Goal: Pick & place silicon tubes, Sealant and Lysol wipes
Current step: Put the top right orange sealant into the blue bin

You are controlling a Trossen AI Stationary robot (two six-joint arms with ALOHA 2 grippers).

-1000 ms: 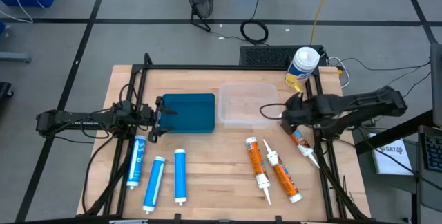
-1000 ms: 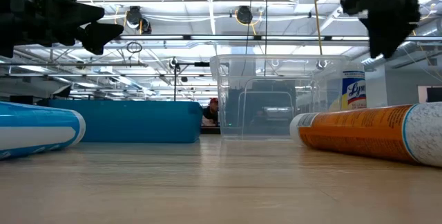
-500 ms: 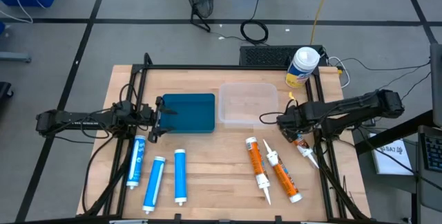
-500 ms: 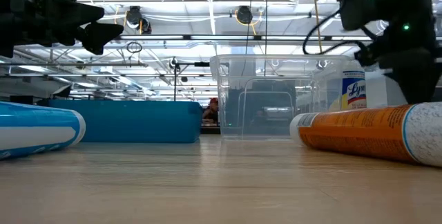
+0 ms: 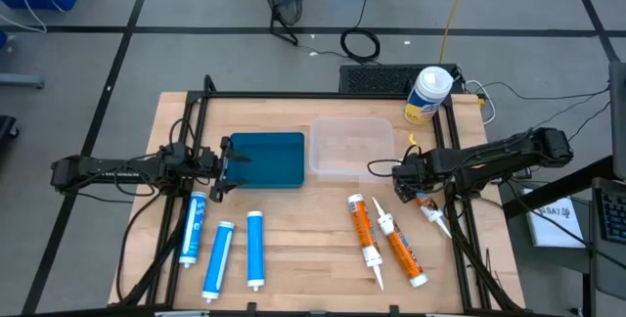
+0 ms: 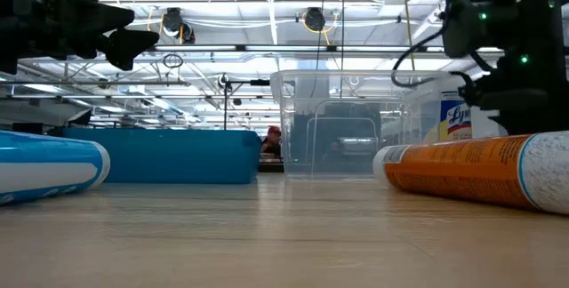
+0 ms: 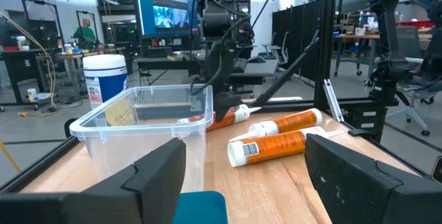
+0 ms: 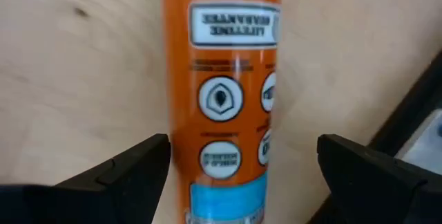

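On table [image 5: 293,249]: one teal bin [image 5: 266,158] left of centre, one clear plastic bin [image 5: 351,147] just off its right side. Two arms: left gripper [image 5: 221,168] parked at the teal bin's left edge, fingers [image 7: 155,175] spread wide apart with nothing between; right gripper [image 5: 405,181] low over the table's right edge, just beside the clear bin's right front corner, fingers [image 8: 114,172] open and straddling one orange sealant tube [image 8: 228,106] without touching it. One Lysol wipes canister [image 5: 428,95], yellow body and white domed top, upright at the back right corner, behind the clear bin and well apart from both grippers; "Ly" legible on its label in low view [image 6: 458,117]. Three blue tubes [image 5: 223,250] lying at front left, roughly parallel, caps toward the bins, none touching; white print on them too small to read. Three orange nozzle tubes total: two [image 5: 386,241] side by side at front right, left one's nozzle pointing at the front edge, right one's toward the bins, plus the one under the right gripper [image 5: 428,206], mostly hidden by the arm in high view. Right wrist view shows that tube's label: white box with upside-down two-line text, unreadable, then four round white icons, then a blue band. Low view: one person's head [image 6: 274,134] in the room beyond, seen between the two bins. Left wrist view: another person [image 7: 84,30] far back by the desks.
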